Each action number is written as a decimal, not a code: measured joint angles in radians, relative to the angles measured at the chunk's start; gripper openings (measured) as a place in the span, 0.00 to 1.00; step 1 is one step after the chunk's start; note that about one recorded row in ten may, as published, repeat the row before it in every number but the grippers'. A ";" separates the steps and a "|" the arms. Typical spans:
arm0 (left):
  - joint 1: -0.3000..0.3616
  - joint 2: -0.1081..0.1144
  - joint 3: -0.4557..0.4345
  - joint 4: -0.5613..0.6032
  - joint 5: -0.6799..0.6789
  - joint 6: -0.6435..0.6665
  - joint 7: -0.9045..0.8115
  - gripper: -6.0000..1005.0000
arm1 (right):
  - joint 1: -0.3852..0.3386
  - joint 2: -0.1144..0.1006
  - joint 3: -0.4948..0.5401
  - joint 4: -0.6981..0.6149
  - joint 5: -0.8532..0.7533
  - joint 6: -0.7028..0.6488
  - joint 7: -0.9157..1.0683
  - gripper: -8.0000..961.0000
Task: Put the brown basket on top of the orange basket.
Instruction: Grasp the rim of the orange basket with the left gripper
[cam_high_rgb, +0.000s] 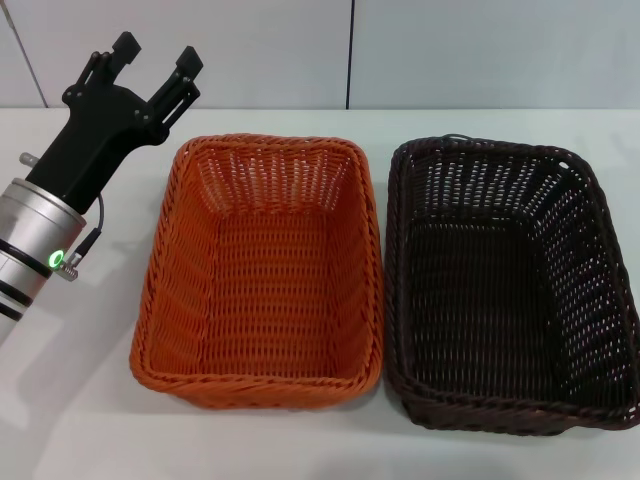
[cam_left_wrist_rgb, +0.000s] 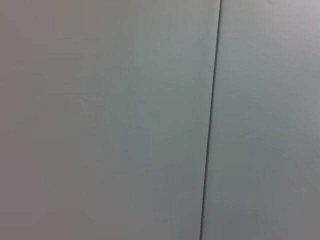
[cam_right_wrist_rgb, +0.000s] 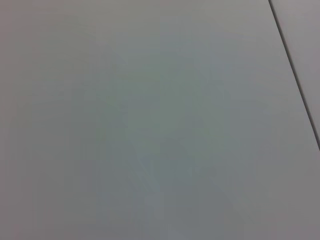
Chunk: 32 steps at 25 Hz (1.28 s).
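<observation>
The brown basket (cam_high_rgb: 505, 285) sits upright on the white worktop (cam_high_rgb: 80, 400), on the robot's right, just beside the orange basket (cam_high_rgb: 265, 270); their long rims nearly touch. The left hand (cam_high_rgb: 157, 58) hangs above the worktop to the left of the orange basket, fingers spread apart, holding nothing. Both wrist views show only plain grey panels.

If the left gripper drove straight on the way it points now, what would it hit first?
Probably the back wall: the left gripper, jaws open, aims up past the orange basket. Depth is unclear.
</observation>
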<state>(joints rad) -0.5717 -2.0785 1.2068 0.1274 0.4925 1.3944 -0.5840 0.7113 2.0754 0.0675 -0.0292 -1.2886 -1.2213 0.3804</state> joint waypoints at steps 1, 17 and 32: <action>-0.001 0.000 0.000 0.000 -0.005 -0.002 0.000 0.83 | 0.000 0.000 0.000 0.000 0.000 0.000 0.000 0.57; -0.013 0.000 0.001 0.002 -0.020 -0.015 0.005 0.83 | -0.001 0.002 -0.006 0.004 0.000 0.002 0.000 0.57; 0.002 0.036 -0.008 0.368 0.056 -0.506 -0.312 0.83 | -0.020 0.002 -0.008 0.005 -0.003 0.002 0.000 0.57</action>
<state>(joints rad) -0.5700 -2.0424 1.1984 0.4953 0.5481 0.8886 -0.8963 0.6914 2.0770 0.0597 -0.0245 -1.2912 -1.2193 0.3804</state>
